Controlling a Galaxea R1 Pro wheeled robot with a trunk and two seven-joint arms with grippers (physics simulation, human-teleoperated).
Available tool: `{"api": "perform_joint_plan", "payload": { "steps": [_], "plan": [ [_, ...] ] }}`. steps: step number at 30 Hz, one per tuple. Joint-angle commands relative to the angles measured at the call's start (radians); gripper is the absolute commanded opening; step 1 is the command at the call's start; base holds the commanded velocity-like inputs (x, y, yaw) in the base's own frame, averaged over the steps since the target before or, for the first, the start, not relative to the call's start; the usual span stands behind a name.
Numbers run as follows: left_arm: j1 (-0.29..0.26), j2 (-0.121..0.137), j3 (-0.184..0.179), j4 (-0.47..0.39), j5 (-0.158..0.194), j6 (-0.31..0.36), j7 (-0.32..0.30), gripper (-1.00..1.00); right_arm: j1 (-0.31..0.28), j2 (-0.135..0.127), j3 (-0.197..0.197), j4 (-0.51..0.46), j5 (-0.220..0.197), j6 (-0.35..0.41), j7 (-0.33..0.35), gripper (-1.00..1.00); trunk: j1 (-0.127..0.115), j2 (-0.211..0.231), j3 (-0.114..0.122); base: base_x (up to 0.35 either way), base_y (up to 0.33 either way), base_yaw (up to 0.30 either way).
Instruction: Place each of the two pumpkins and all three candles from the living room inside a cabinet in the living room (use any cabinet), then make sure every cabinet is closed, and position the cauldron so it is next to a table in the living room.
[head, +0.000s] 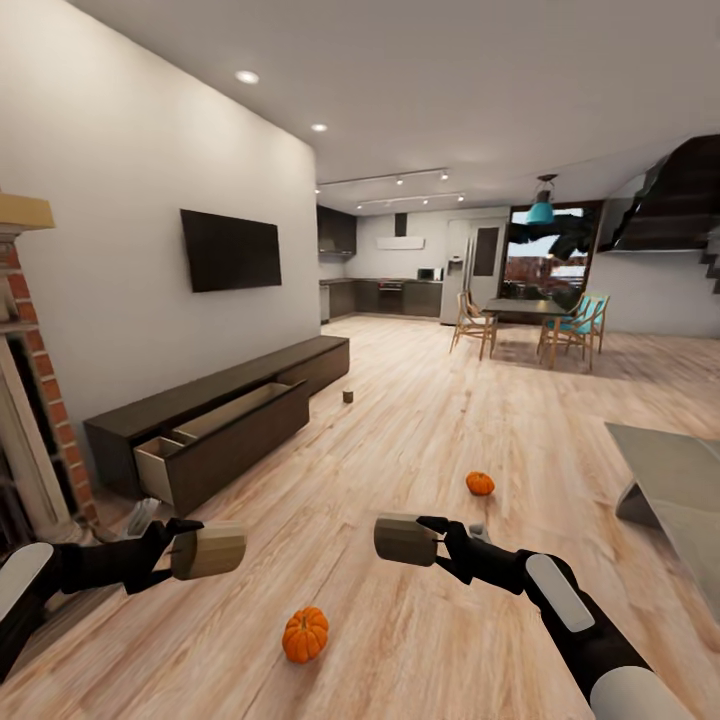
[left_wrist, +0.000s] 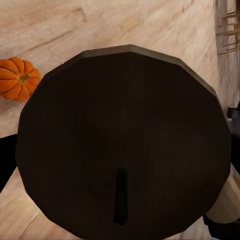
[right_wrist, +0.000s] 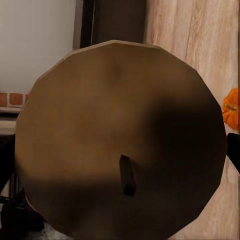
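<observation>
My left gripper (head: 188, 550) is shut on a stubby tan candle (head: 212, 551), whose dark wick end faces the left wrist camera (left_wrist: 125, 140). My right gripper (head: 434, 541) is shut on a second candle (head: 403, 539), seen end-on in the right wrist view (right_wrist: 120, 140). A third small candle (head: 348, 396) stands on the floor by the cabinet (head: 240, 385), a long low dark unit with one drawer (head: 215, 425) pulled open. One pumpkin (head: 305, 634) (left_wrist: 17, 77) lies on the floor between my arms. The other pumpkin (head: 480, 483) (right_wrist: 231, 107) lies further ahead. The cauldron is out of view.
A brick fireplace (head: 45, 400) stands at the left and a TV (head: 231, 250) hangs above the cabinet. A grey low table (head: 680, 470) juts in from the right. A dining table with chairs (head: 530, 320) and the kitchen lie far ahead across the wood floor.
</observation>
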Motion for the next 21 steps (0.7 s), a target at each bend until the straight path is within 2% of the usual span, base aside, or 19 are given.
{"api": "perform_joint_plan", "payload": {
  "steps": [1, 17, 21],
  "plan": [
    [-0.001, 0.0, 0.002, -0.001, 0.019, 0.001, 0.009, -1.0, -0.001, -0.001, 0.002, 0.0, -0.003, 0.001, 0.006, -1.0, 0.0, -0.001, -0.001, 0.0, 0.0, -0.143],
    [-0.001, 0.0, 0.002, 0.0, 0.019, 0.001, 0.009, -1.0, -0.001, -0.001, 0.002, 0.0, -0.002, -0.023, 0.006, -1.0, 0.0, -0.001, -0.001, 0.0, 0.0, -0.014],
    [-0.001, 0.0, 0.002, 0.0, 0.019, 0.001, 0.009, -1.0, -0.001, -0.002, 0.002, 0.0, -0.004, -0.023, 0.007, -1.0, 0.0, -0.001, 0.0, 0.0, 0.0, -0.15]
  ]
}}
